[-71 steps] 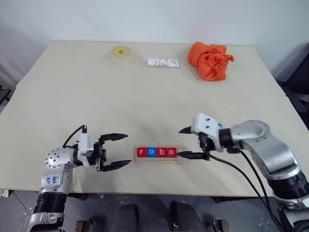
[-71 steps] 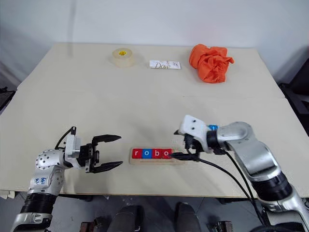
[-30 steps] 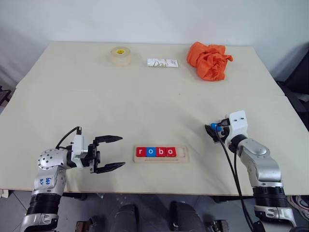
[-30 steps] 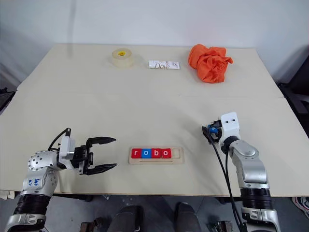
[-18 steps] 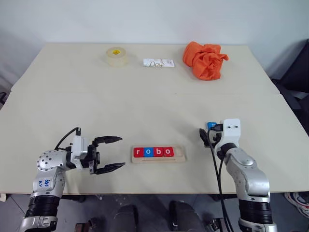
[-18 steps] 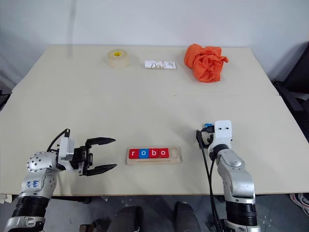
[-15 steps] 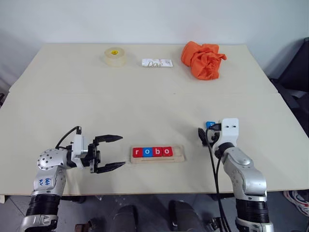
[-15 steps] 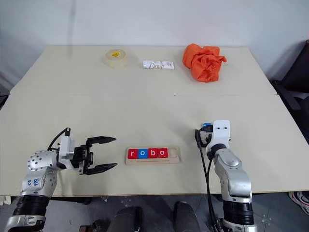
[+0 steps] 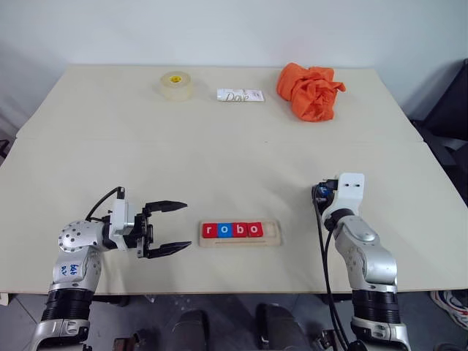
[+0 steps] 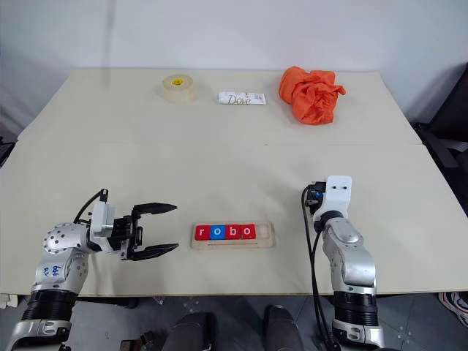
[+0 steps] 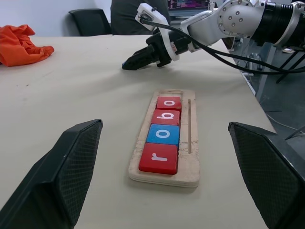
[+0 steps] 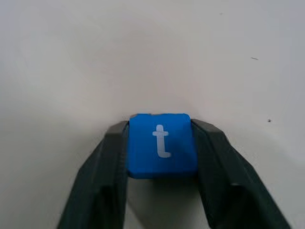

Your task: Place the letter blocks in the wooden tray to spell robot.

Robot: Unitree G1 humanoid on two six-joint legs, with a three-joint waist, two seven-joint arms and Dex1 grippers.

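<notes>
**t block pinched in right claw, four tiles seated in tray**

Right gripper [image 12: 161,143] is clamped on the blue t block [image 12: 162,144]: one black finger pressed to each side of the tile, white letter facing the wrist camera, bare table [image 9: 219,153] just under and ahead of it. From the head views the claw sits over the table's right side, well apart from the tray.

Wooden tray [image 9: 275,235] lies between the two claws, nearer the left one. It holds four letter blocks touching in a row: red r [image 9: 210,231], blue o [image 9: 226,230], red b [image 9: 240,230], red o [image 9: 254,229]. The slot at the end nearest the right claw is bare wood.

Left gripper [image 9: 170,227] is spread wide, holding nothing, fingers level and pointing at the r end of the tray, a short gap off it. In its wrist view the tray runs straight out ahead between the two fingers [image 11: 57,176], r nearest.

Far side of the table, well beyond both claws: tape roll [image 9: 176,84], white Dove packet [image 9: 240,95], crumpled orange cloth [image 9: 311,90].
</notes>
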